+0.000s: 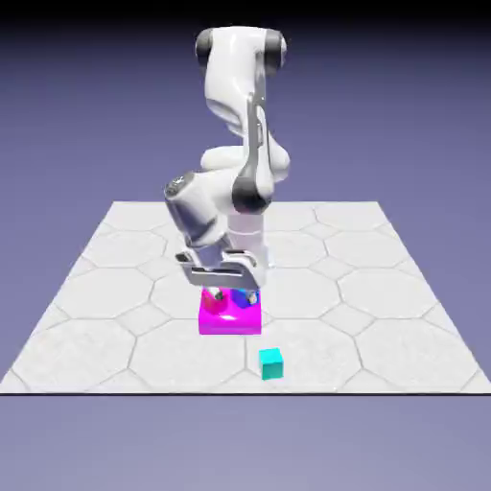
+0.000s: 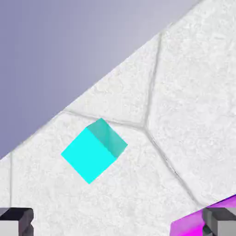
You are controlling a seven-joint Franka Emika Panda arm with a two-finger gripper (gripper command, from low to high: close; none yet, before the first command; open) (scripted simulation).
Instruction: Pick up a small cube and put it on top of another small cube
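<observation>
The small turquoise cube (image 1: 271,363) rests on the table near its front edge, just right of the flat magenta block (image 1: 230,318). In the hand view the same cube (image 2: 94,150) lies ahead of the fingers and apart from them. A darker blue small cube (image 1: 239,302) sits on the magenta block, partly hidden by the hand. My gripper (image 1: 230,296) hangs low over the block, open, with nothing between its fingertips (image 2: 16,221). A corner of the magenta block (image 2: 186,227) shows beside the right tip.
The white hexagon-tiled table (image 1: 115,288) ends close in front of the turquoise cube. In the hand view its edge (image 2: 69,103) runs diagonally, with the blue-violet backdrop beyond.
</observation>
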